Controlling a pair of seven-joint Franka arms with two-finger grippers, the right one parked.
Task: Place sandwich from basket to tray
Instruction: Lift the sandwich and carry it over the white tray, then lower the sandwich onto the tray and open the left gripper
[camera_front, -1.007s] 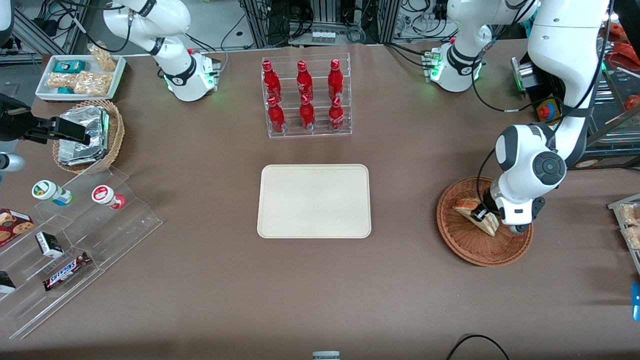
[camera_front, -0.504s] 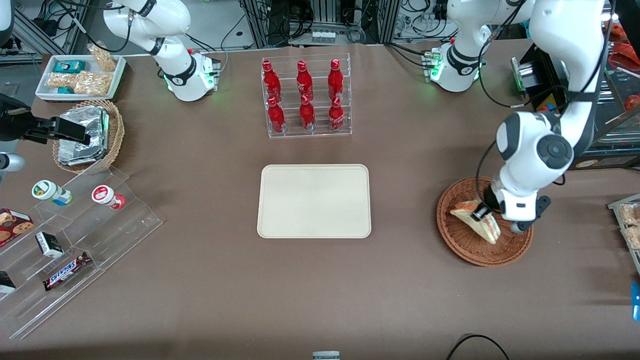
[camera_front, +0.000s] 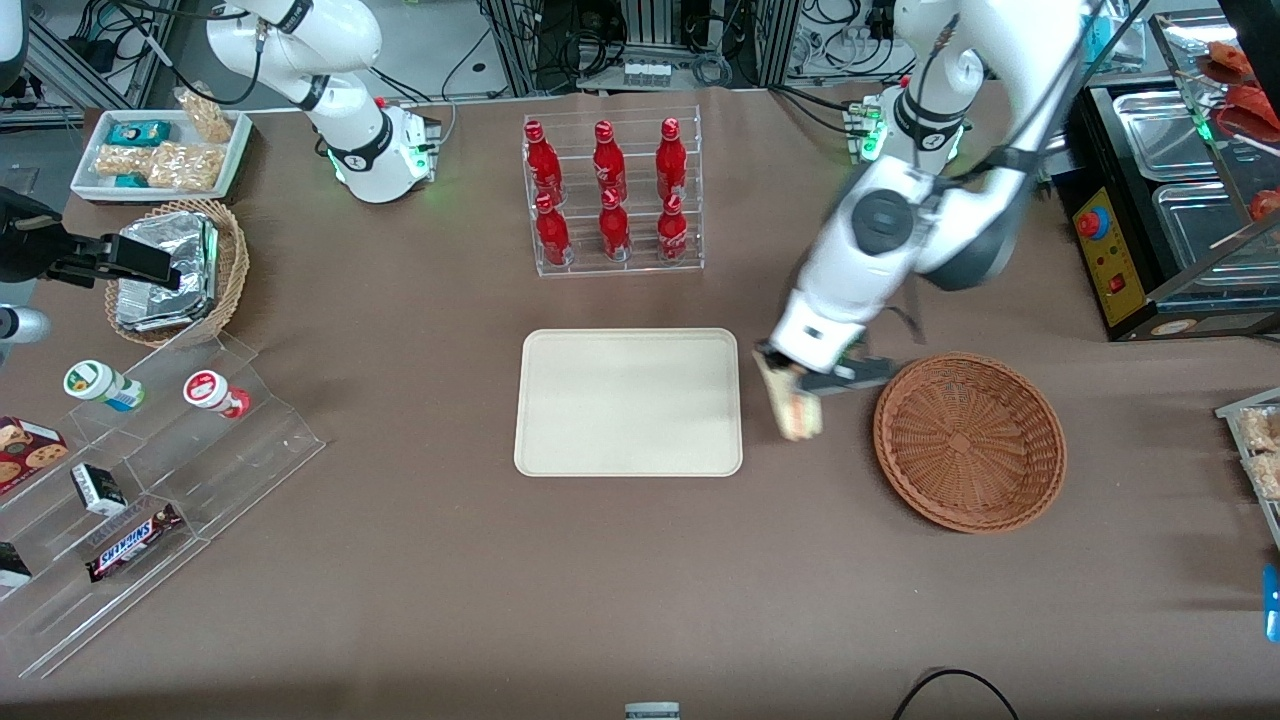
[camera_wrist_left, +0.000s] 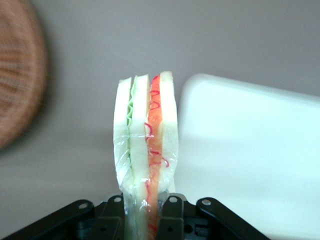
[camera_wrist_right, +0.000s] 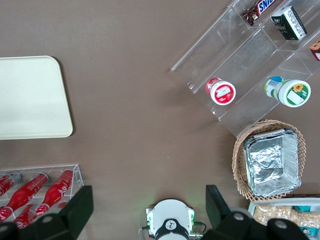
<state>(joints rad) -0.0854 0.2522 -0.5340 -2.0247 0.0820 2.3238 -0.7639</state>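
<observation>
I have the sandwich (camera_front: 790, 405) pinched in my gripper (camera_front: 795, 385), the fingers (camera_wrist_left: 114, 220) closed on the bread faces at one end so the wedge hangs out from them with its cut edge showing: pale bread, a green layer, an orange-red layer under clear wrap. Holding it by the flat faces rather than the edges seems the reason the layers stay stacked and do not splay.

In the front view I am carrying it above the bare counter (camera_front: 600, 580), between the basket (camera_front: 968, 442) and the tray (camera_front: 628, 402). The basket now lies at about 3 o'clock from the sandwich, a little apart and with nothing in it; the tray's near rim is just beside the sandwich at 9 o'clock. The wrist view agrees, with the wicker to one flank and the cream tray surface to the other.

I judge the lift out is done and the carry nearly so. What remains is to bring the wedge over the tray's open middle, lower it until the bread rests flat, and only then release.
</observation>
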